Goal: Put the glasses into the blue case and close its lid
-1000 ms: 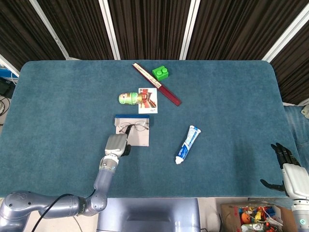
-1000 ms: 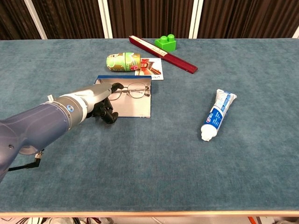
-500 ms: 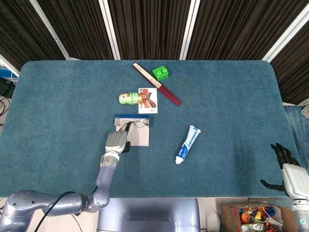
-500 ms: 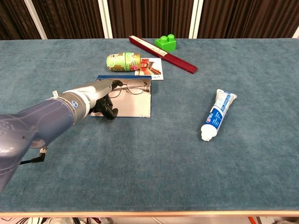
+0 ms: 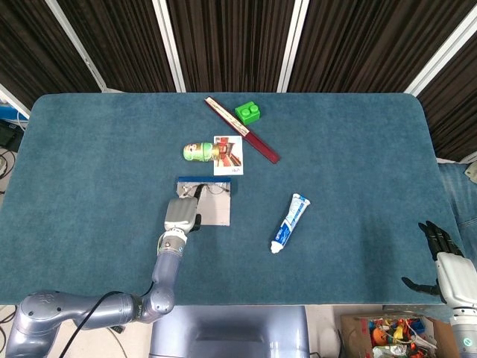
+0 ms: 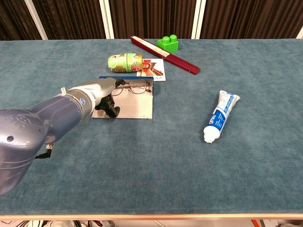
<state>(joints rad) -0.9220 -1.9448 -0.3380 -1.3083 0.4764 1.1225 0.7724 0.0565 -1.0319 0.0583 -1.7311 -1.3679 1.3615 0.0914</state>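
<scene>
The blue case (image 6: 137, 108) lies open near the table's middle, its pale inside facing up. The thin wire-framed glasses (image 6: 136, 86) rest across its far edge, by the blue lid rim. My left hand (image 6: 101, 96) reaches in from the near left and one finger rests against the left end of the glasses. From the head view the same hand (image 5: 181, 214) covers the left part of the case (image 5: 216, 212), with the glasses (image 5: 214, 189) just beyond it. Far off the table's right edge my right hand (image 5: 446, 262) hangs with its fingers apart and empty.
Just behind the case lie a green can (image 6: 122, 62) on its side and a picture card (image 6: 152, 69). A long red strip (image 6: 165, 55) and a green brick (image 6: 168, 43) sit farther back. A toothpaste tube (image 6: 220, 116) lies to the right.
My left hand has pushed a little farther from me, sliding the glasses from the middle of the open case toward its far edge. The right hand has stayed still.
</scene>
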